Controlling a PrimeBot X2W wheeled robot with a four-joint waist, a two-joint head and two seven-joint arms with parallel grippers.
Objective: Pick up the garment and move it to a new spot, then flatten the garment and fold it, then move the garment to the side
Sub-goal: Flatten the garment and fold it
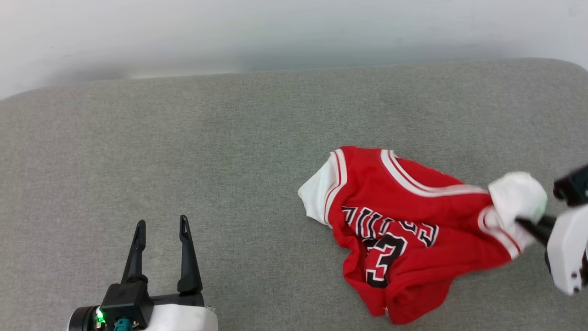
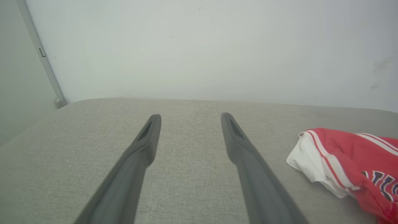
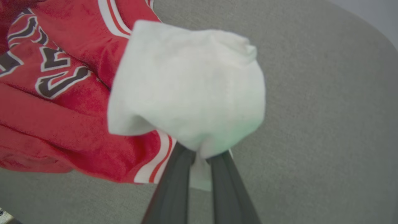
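From the head view, the red basketball jersey (image 1: pixel 404 230) lies crumpled on the right half of the grey padded surface (image 1: pixel 206 138), front up, its black lettering and number bunched in folds and its hem rucked toward the near edge. The right gripper (image 1: pixel 528 224) reaches in from the right edge and is clamped on the white sleeve (image 1: pixel 517 195) at the jersey's right end. The left gripper (image 1: pixel 161 230) sits at the near left with its fingers spread and nothing between them, well apart from the cloth. The left wrist view has those open fingers over bare grey fabric, the jersey's other white sleeve (image 2: pixel 314 165) off to the right and a pale wall (image 2: pixel 199 46) beyond the far edge. In the right wrist view the two dark fingers are pinched together on the sleeve's lower edge, the white cloth ballooning above them and the red body (image 3: pixel 62 118) trailing away to the left. I'd say this is the pick-up: the hold is made, and letting go comes next. The broad bare stretch to the left looks the likeliest new spot. Nothing blocks the way; a one-sleeve hold may let the body drag and bunch.
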